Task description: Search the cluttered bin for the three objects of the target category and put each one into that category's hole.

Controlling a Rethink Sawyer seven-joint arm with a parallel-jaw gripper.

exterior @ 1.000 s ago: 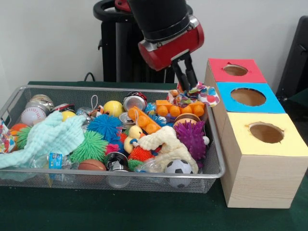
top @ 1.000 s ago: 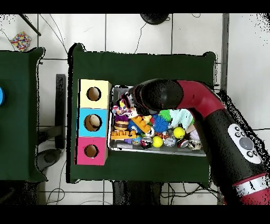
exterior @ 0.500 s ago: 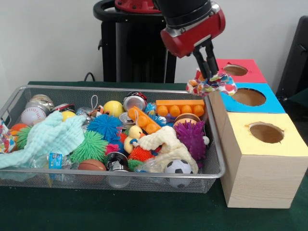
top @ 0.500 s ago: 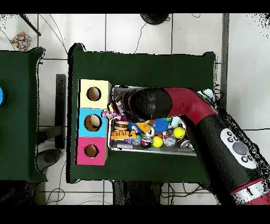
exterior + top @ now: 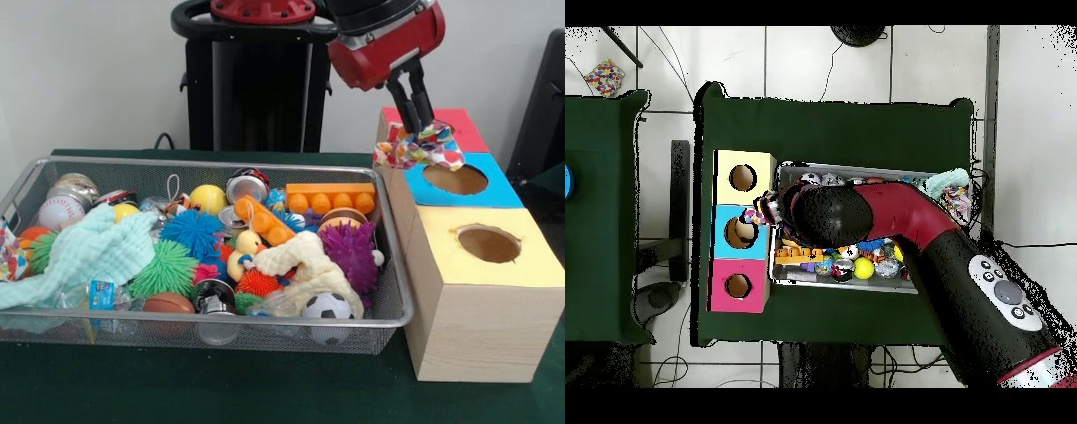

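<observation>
Fingers [image 5: 422,113] at the end of the red arm [image 5: 895,212] are pinched tight on a soft, floppy cloth [image 5: 417,148] with bright dots. It hangs in the air over the blue box [image 5: 493,188], right by its round hole [image 5: 455,179]. A red box [image 5: 459,130] sits behind it and a yellow box [image 5: 481,287] in front, each with a round hole on top. Beside the boxes on the green bench [image 5: 265,389] is a wire bin [image 5: 212,331] full of toys: spiky balls, a soccer ball [image 5: 327,308], an orange block [image 5: 330,198] and a fluffy mint towel [image 5: 88,252].
</observation>
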